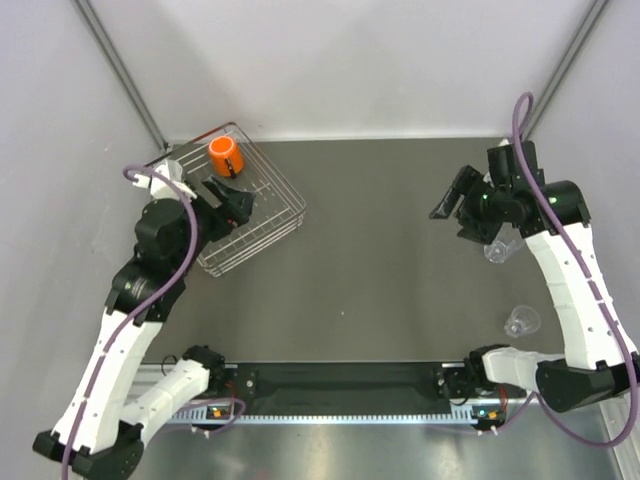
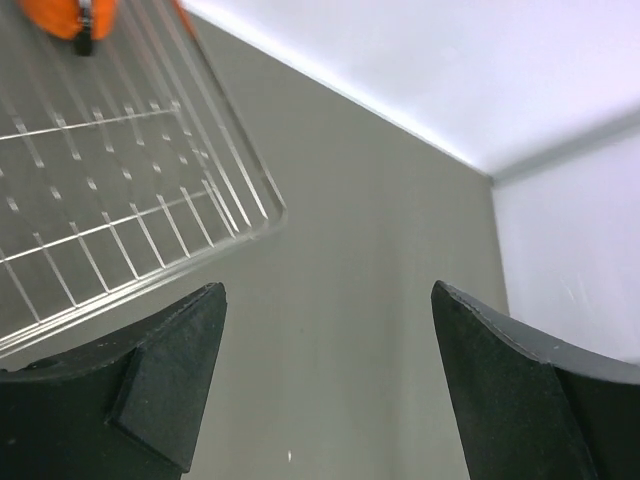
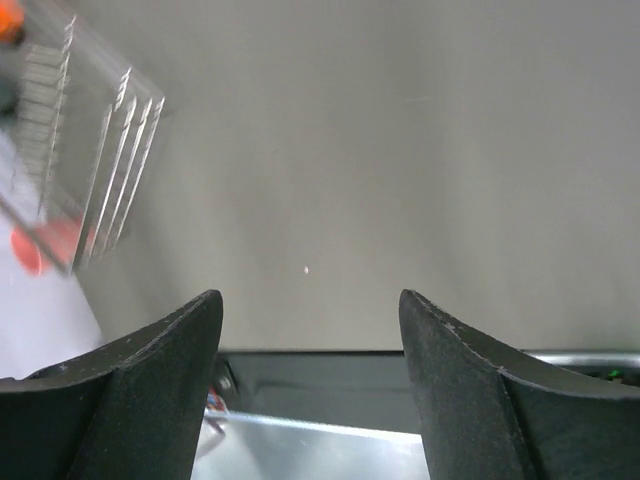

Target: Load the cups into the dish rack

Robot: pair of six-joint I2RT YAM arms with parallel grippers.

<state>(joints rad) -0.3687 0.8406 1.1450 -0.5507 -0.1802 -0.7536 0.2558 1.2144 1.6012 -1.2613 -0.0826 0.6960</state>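
Note:
The wire dish rack [image 1: 272,232] lies at the table's far left, with the orange mug [image 1: 226,155] standing in its far corner. My left gripper [image 1: 232,203] hovers over the rack, open and empty. In the left wrist view the rack [image 2: 120,200] fills the upper left, and the mug [image 2: 65,15] shows at the top edge beyond the gripper [image 2: 327,300]. One clear tumbler [image 1: 497,250] lies under my right arm, another [image 1: 522,320] nearer the front. My right gripper [image 1: 455,212] hangs open above the table, left of the tumblers, and holds nothing [image 3: 308,305].
Grey walls close the table at the back and sides. The black and silver base rail [image 1: 340,385] runs along the near edge. The rack [image 3: 90,170] shows blurred at the left of the right wrist view.

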